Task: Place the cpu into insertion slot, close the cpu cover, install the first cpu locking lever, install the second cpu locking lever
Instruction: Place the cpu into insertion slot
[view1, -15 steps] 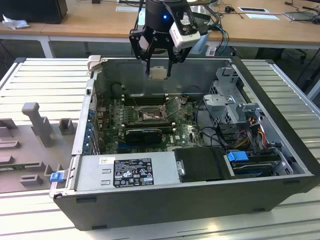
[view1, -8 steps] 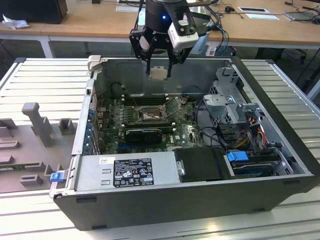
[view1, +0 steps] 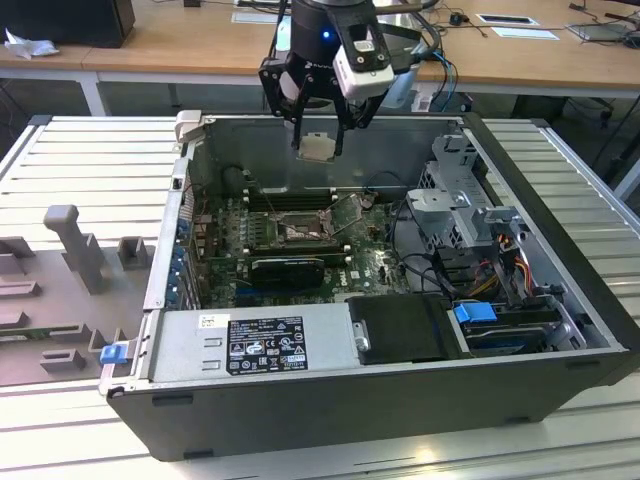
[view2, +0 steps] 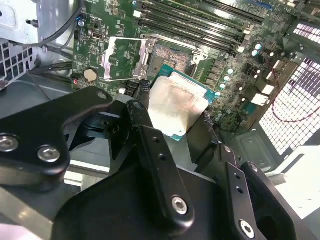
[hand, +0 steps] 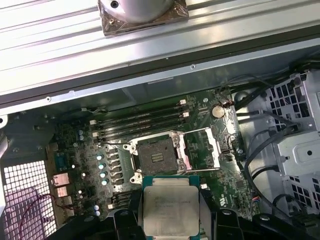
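My gripper (view1: 317, 150) hangs above the open computer case, shut on the cpu (view1: 317, 147), a small square chip with a pale metal top. In both wrist views the cpu (view2: 175, 107) (hand: 170, 210) sits between the black fingers (view2: 150, 145), above the green motherboard and apart from it. Below lies the insertion slot (hand: 157, 159) (view2: 172, 59) (view1: 300, 228), with its brownish contact field uncovered. The cpu cover (hand: 202, 147) (view2: 117, 57) (view1: 345, 213), a silvery frame plate, stands swung open beside the slot.
The case walls (view1: 330, 130) ring the motherboard. A labelled power supply (view1: 260, 345) fills the near side and a metal drive cage (view1: 470, 215) with cables stands at the exterior view's right. Long black memory slots (hand: 140, 120) run beside the socket. A grey fixture (view1: 70, 250) sits outside the case.
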